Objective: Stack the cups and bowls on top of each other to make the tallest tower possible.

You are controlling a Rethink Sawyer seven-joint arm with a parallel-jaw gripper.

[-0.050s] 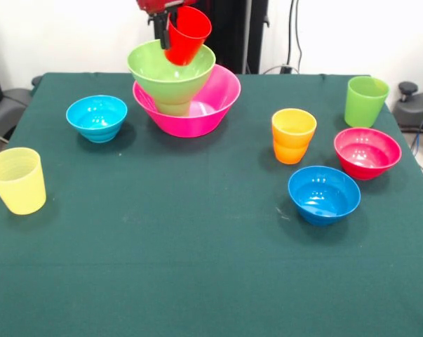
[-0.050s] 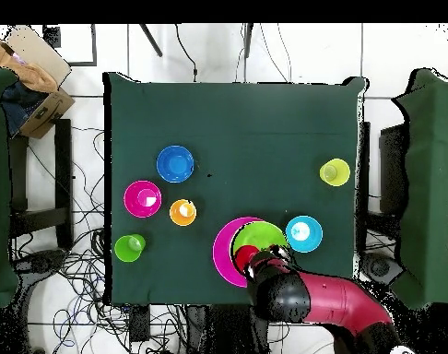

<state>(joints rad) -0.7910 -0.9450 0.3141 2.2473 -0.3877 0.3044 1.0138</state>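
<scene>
Directly under my claw (image 1: 175, 36), which grips the tilted red cup (image 1: 186, 35) by its rim above the lime green bowl (image 1: 170, 69), I see the tower: that bowl sits on a small green cup (image 1: 173, 107) standing in the large pink bowl (image 1: 190, 105) on the table (image 1: 197, 267). Beside the tower, in the front view, I have the light blue bowl (image 1: 97, 117) and, well away from the claw, the pale yellow cup (image 1: 17, 180); off to the other side stand the orange cup (image 1: 293, 135), magenta bowl (image 1: 367, 152), darker blue bowl (image 1: 324, 194) and taller lime green cup (image 1: 366, 101).
</scene>
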